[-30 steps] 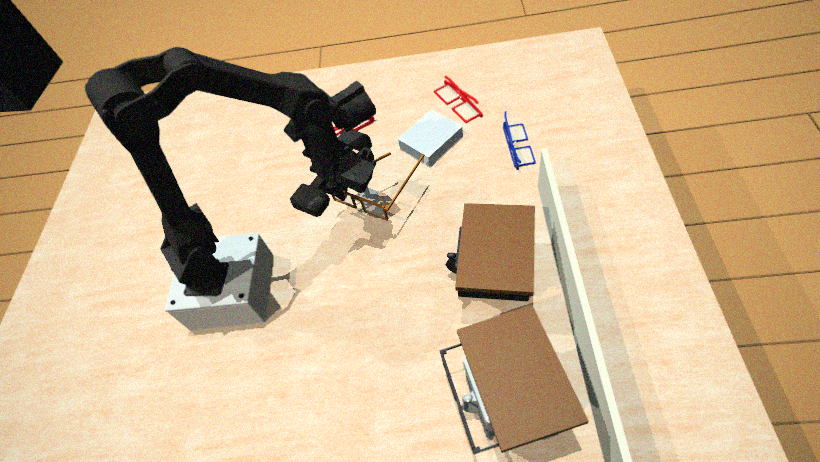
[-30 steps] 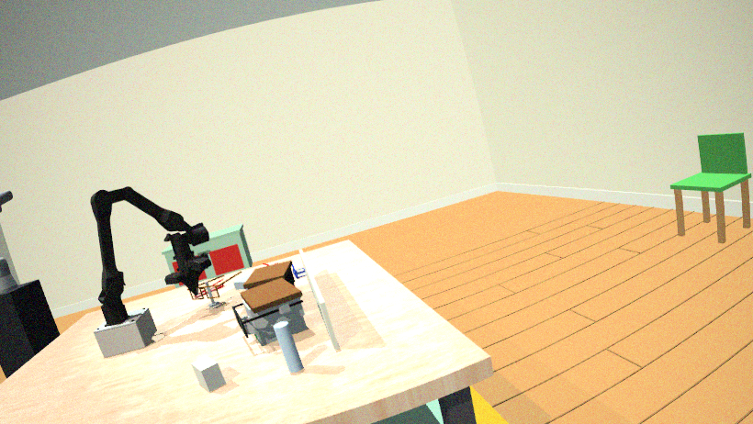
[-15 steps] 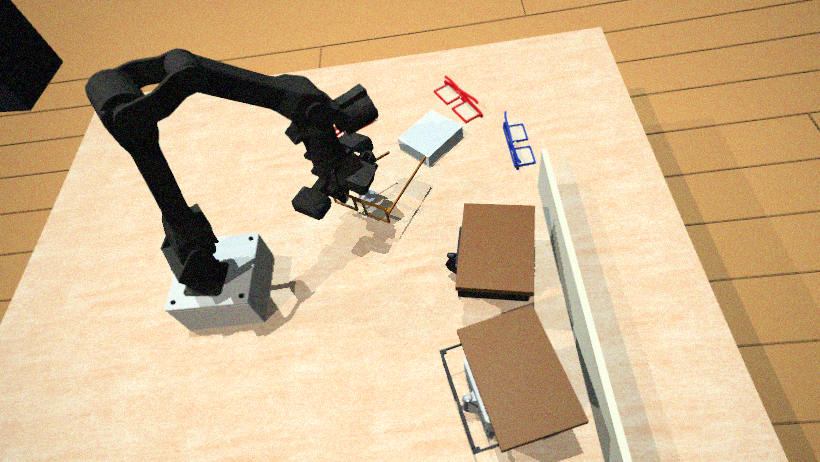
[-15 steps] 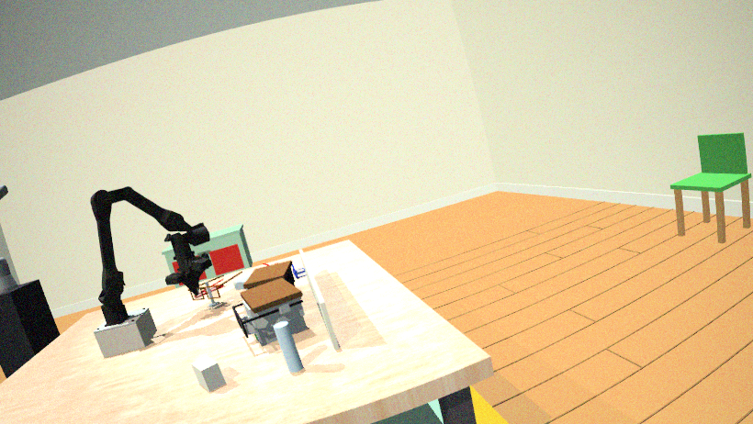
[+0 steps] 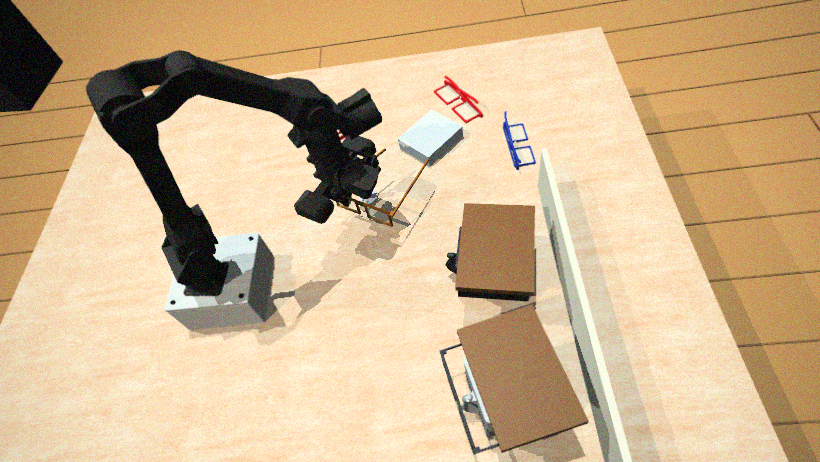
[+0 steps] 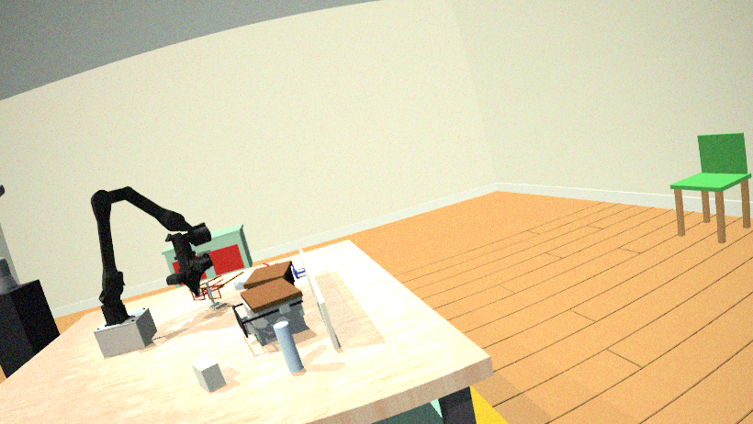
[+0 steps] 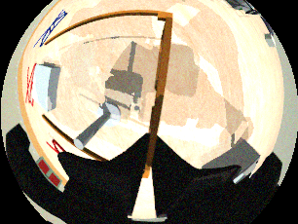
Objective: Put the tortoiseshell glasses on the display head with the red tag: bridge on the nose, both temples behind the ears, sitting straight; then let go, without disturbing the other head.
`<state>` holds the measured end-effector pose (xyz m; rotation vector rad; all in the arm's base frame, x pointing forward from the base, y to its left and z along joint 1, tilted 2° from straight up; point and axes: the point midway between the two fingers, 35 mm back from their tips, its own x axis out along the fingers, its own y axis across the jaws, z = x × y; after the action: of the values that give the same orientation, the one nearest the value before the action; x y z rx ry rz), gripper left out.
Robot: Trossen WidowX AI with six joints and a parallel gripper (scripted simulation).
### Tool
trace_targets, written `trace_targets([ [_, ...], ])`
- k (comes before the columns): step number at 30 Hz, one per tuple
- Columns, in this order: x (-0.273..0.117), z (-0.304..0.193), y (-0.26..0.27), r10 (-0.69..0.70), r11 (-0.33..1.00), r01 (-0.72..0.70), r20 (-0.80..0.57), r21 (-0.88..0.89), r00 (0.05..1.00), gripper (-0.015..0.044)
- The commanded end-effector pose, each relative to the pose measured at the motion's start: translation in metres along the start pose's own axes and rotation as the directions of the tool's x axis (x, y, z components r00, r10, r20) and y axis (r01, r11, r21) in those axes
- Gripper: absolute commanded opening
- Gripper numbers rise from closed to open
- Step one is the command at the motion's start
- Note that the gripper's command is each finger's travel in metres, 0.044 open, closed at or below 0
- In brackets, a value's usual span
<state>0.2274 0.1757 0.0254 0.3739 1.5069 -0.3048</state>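
Observation:
My gripper [image 5: 343, 200] [image 7: 150, 136] is shut on the front of the tortoiseshell glasses [image 5: 391, 216] [image 7: 162, 63], holding them above the table. Their temples are spread and point away from the arm base. In the top view one display head [image 5: 496, 246] with a brown top and black nose stands right of the gripper. The other head [image 5: 522, 378] [image 6: 271, 295] also has a brown top and is turned at an angle, with a dark frame [image 5: 457, 396] in front of its face. The gripper is clear of both heads. I cannot make out a red tag on either.
A thin post [image 6: 212, 301] [image 7: 93, 129] on a round base stands beneath the held glasses. A pale block [image 5: 430, 134] [image 7: 45, 88], red glasses [image 5: 461, 92] and blue glasses [image 5: 509, 137] lie beyond. A white panel [image 5: 575, 286] stands behind the heads. A cylinder [image 6: 288, 347] and grey cube [image 6: 209, 374] stand nearer the exterior camera.

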Motion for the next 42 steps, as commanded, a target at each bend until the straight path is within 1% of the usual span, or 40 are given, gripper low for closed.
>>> trace_targets([
  [1,0.0,0.004,-0.002,-0.002,1.0,0.002,0.003,0.004,1.0,0.0],
  [30,0.0,0.022,-0.007,-0.003,1.0,0.003,0.005,0.004,1.0,0.0],
  [42,0.0,0.02,-0.006,-0.003,1.0,0.003,0.004,0.004,1.0,0.0],
])
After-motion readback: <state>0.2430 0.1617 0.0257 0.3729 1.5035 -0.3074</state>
